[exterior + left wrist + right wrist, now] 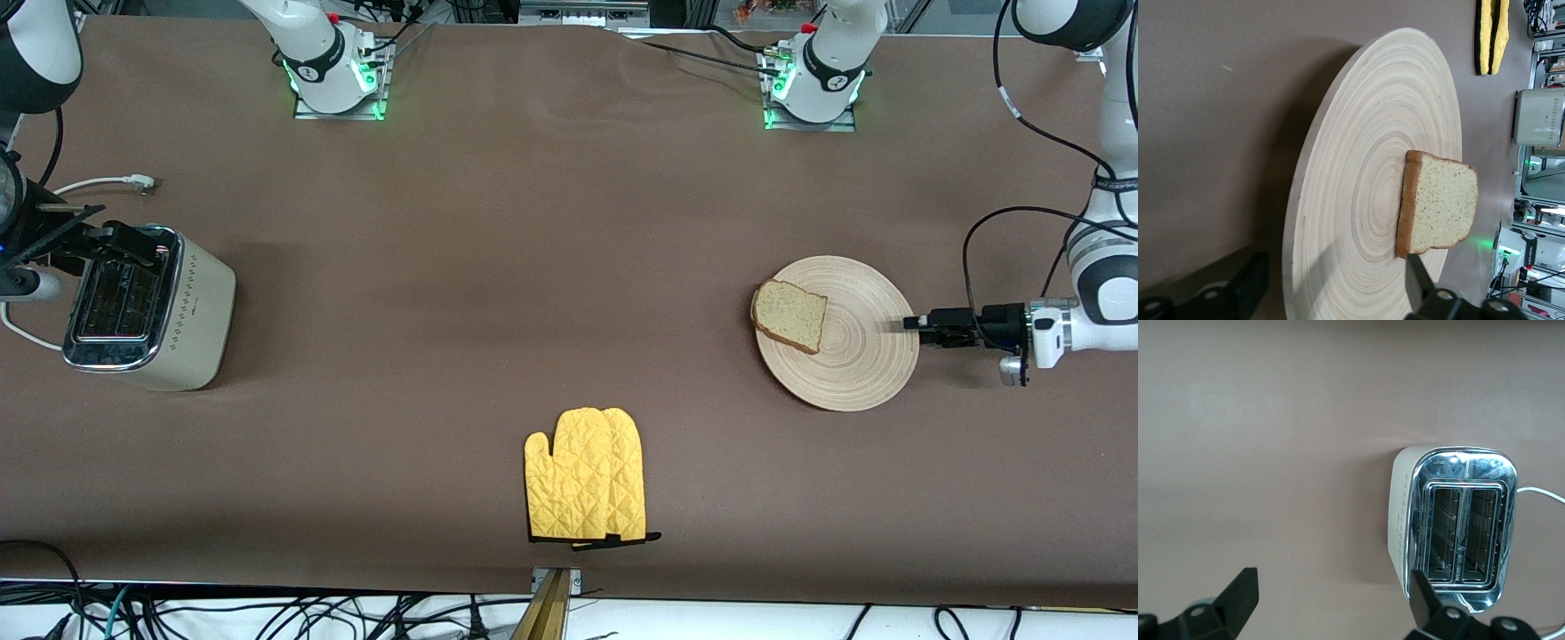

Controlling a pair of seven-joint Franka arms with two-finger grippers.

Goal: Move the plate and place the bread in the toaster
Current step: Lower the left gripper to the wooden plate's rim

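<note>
Mitt (587, 476), yellow and quilted, lay nearest the front camera, about midway along the bench (498, 267) and well apart from everything else; it appeared to play no part in the work.

Farther back, toward the left arm's end, the plate (867, 356) sat flat on the bench. The bread (789, 315) lay on it, close to the rim that faces the toaster's end, its crust overhanging slightly. The left tool (916, 324) was level with the plate at the rim away from the bread. In the left wrist view the left tool (1331, 283) stood released, its fingers (1417, 277) spread to either side of the plate's edge and clamped on nothing. That low, edge-on pose suited a grip on the rim, in my judgement, so that the plate could be moved toward the toaster with the slice riding on it.

At the right arm's end the toaster (164, 311) stood upright, both slots empty, its white cord (102, 185) trailing toward the bases. The right tool (1331, 603) hung over the toaster, released and empty, presumably waiting there to receive the bread.
</note>
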